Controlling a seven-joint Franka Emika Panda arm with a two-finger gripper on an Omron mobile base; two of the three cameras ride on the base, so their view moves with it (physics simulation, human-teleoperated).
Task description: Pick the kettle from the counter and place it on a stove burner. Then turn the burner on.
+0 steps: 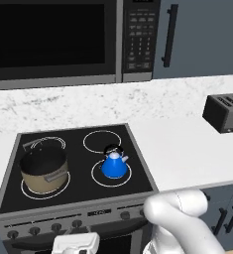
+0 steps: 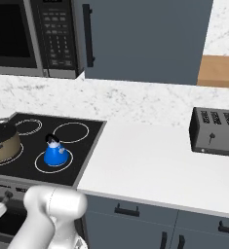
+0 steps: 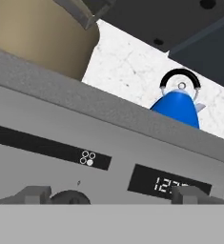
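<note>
The blue kettle [image 1: 114, 166] [image 2: 55, 154] stands upright on the front right stove burner [image 1: 96, 178] [image 2: 39, 166], whose ring is white and whose disc is black. In the hand view the kettle [image 3: 178, 107] rises behind the stove's front edge. My gripper [image 3: 112, 194] is open, low in front of the stove's control panel [image 3: 51, 138], with nothing between its fingers. A dark knob [image 3: 70, 196] sits just inside the left fingertip [image 3: 35, 193]. The hand's white body [image 1: 76, 243] shows below the knob row. The white counter [image 1: 187, 149] [image 2: 145, 160] lies right of the stove.
A tan pot [image 1: 43, 171] [image 2: 1, 143] stands on the front left burner. A dark toaster [image 1: 226, 113] [image 2: 216, 131] sits on the counter at the right. A microwave [image 1: 53, 39] hangs above the stove. Several knobs [image 1: 34, 230] line the front panel beside a clock display [image 3: 156, 183].
</note>
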